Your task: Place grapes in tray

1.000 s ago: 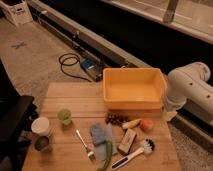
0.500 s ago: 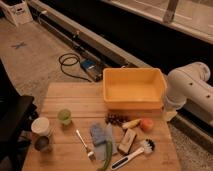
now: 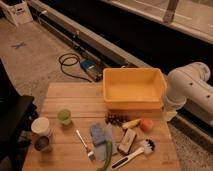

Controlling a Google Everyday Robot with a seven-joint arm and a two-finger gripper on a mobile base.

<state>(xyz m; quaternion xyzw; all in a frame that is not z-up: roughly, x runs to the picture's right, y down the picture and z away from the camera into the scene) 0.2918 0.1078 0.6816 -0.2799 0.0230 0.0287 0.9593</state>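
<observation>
— Where are the grapes (image 3: 116, 119)?
— Lying on the wooden table (image 3: 65, 95), just in front of the yellow tray's (image 3: 132, 104) near wall. A pale banana piece (image 3: 131, 123) sits just beside them, with the orange fruit (image 3: 146, 124) beyond that.
— And the tray?
— Nothing in it that I can see.
— Any movement this last second?
— None. The white arm (image 3: 192, 85) stays folded at the table's right edge. The gripper (image 3: 170, 116) hangs high at its end, by the tray's near right corner, jaws spread and carrying nothing.
— So what does that mean?
— I'd call it the very start. The reach to the grapes hasn't begun, and the pick-up and the lift over the wall are both ahead.
</observation>
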